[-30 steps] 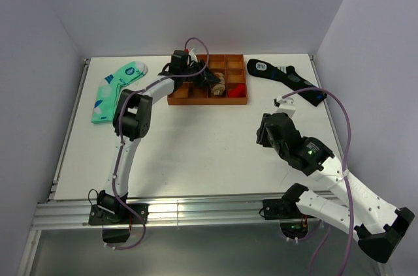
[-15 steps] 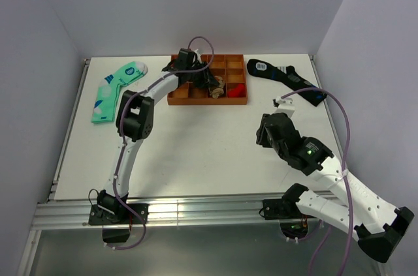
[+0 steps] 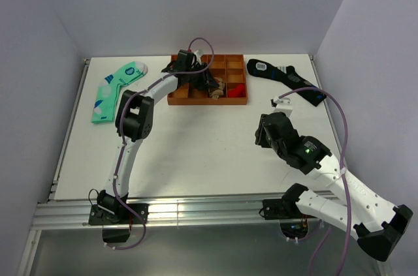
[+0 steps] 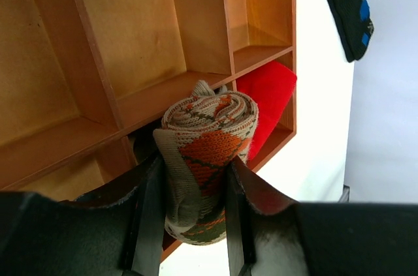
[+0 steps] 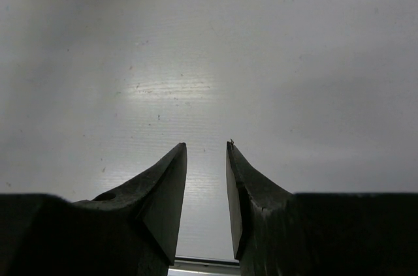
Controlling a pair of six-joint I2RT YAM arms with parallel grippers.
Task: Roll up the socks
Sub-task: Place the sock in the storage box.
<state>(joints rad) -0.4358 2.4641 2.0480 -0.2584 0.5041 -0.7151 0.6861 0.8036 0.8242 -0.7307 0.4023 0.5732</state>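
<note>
A wooden compartment tray sits at the far middle of the white counter. The left hand reaches over it, its two fingers clamped on either side of the tan-brown argyle sock. The sock is rolled into a tight bundle showing orange-red diamonds. It sits in or just above a front-row compartment; whether it touches the floor there cannot be told. The corner compartment just to its right holds a red item.

The right hand hovers above bare counter, well apart from the tray, its fingers slightly apart with nothing between them.

A mint-green sock lies flat left of the tray and a black sock lies to its right.
</note>
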